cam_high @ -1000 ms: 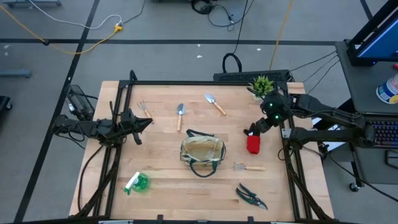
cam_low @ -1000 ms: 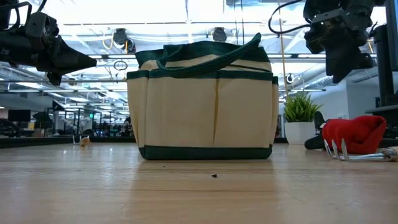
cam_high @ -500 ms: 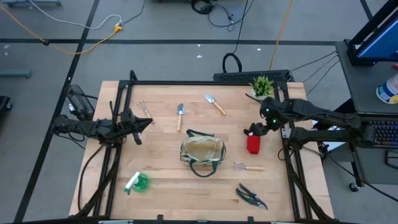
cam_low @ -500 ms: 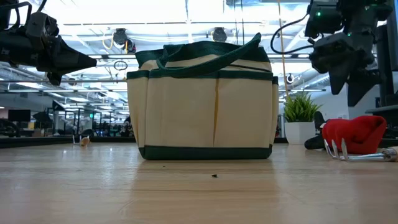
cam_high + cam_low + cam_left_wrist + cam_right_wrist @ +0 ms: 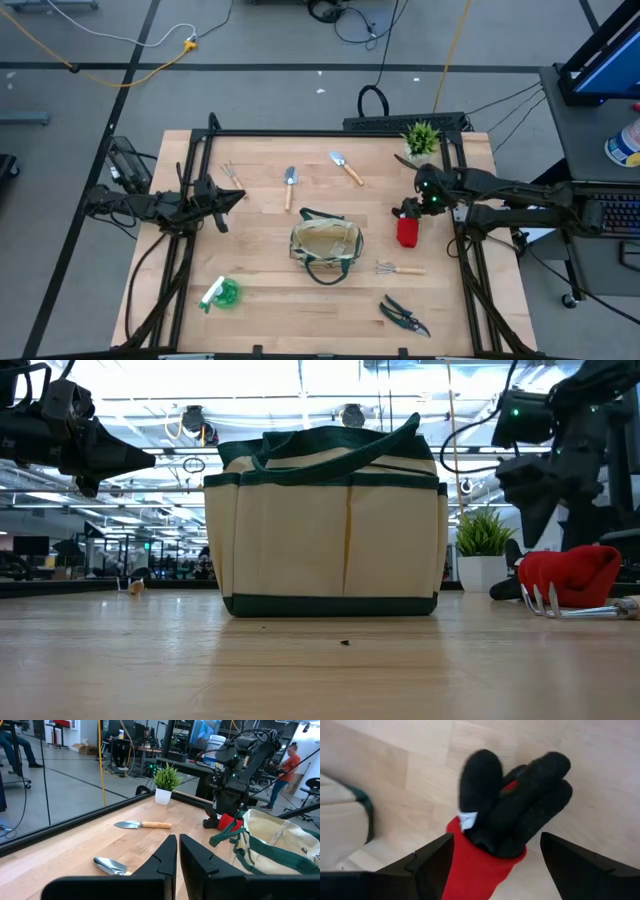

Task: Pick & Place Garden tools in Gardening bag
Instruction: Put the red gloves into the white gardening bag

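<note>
Our right gripper's (image 5: pixel 492 865) fingers (image 5: pixel 427 857) spread wide over the red-and-black fabric glove (image 5: pixel 505 820), lying right of the khaki green-trimmed gardening bag (image 5: pixel 325 245); we should descend centred and pinch the bunched fabric. Our left gripper (image 5: pixel 222 198) waits closed at the table's left.

Bag: my khaki gardening bag (image 5: pixel 325 246), green-trimmed, stands upright mid-table, handles looped.
Red-and-black item (image 5: pixel 407 226): apparently a glove; lies right of the bag.
Trowels: my two (image 5: pixel 290 184) (image 5: pixel 346 167) lie beyond the bag.
Fork (image 5: pixel 232 175): far left.
Rake (image 5: pixel 399 268), shears (image 5: pixel 404 315): near right.
Green-and-white item (image 5: pixel 220 293): near left.
</note>
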Controlling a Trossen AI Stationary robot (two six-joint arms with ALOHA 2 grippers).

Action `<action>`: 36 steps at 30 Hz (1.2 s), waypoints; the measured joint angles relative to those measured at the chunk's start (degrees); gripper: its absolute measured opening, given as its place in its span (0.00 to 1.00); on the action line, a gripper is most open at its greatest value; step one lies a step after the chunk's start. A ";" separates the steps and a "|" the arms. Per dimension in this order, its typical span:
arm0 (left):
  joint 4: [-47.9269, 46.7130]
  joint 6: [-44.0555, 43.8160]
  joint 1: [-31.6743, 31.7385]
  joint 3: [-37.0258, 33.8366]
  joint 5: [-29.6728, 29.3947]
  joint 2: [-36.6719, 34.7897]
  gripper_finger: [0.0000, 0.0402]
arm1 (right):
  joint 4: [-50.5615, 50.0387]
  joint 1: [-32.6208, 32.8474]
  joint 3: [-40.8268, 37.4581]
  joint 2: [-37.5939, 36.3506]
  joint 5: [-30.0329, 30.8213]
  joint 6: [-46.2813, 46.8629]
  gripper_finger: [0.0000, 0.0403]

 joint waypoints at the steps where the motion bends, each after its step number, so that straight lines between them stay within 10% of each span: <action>1: 0.00 0.14 -0.01 0.00 -0.02 0.00 0.06 | 1.50 -0.02 -0.85 0.00 -0.01 0.66 0.71; 19: 0.01 2.63 -0.02 0.00 -0.12 0.00 0.06 | 17.97 -0.02 -17.35 -0.19 0.43 12.49 0.67; 36: 0.00 2.28 0.00 0.00 -0.49 0.01 0.06 | 21.52 -0.02 -17.94 -1.35 2.86 11.81 0.08</action>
